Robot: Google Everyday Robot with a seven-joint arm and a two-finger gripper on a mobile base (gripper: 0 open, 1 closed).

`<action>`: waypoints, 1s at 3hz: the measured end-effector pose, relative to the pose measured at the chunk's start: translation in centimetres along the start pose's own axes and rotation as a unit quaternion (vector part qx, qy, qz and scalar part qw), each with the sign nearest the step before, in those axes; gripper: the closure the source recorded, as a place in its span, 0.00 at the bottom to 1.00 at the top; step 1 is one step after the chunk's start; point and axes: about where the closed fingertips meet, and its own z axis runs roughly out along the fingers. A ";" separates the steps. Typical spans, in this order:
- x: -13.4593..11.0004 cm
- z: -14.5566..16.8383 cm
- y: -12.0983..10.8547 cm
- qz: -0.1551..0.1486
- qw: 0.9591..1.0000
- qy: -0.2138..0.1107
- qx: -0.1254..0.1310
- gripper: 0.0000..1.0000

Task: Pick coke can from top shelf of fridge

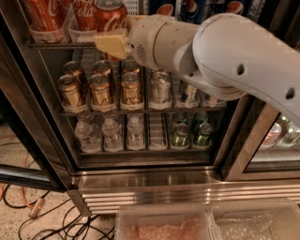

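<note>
Red coke can [109, 15] behind tan hand [108, 43]

End effector [111, 44] at top shelf [51, 45] front, holding the coke can [110, 16]; other red cans [84, 14] just beside it.

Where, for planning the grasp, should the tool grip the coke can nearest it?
Around its curved side wall, coming straight in from the front. The coke can is held upright at the top shelf, another red can close on its left, so the front looks freest. The tool grips its lower half.
</note>
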 end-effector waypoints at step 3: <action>5.2 -6.1 0.0 0.020 0.996 0.071 0.044 1.00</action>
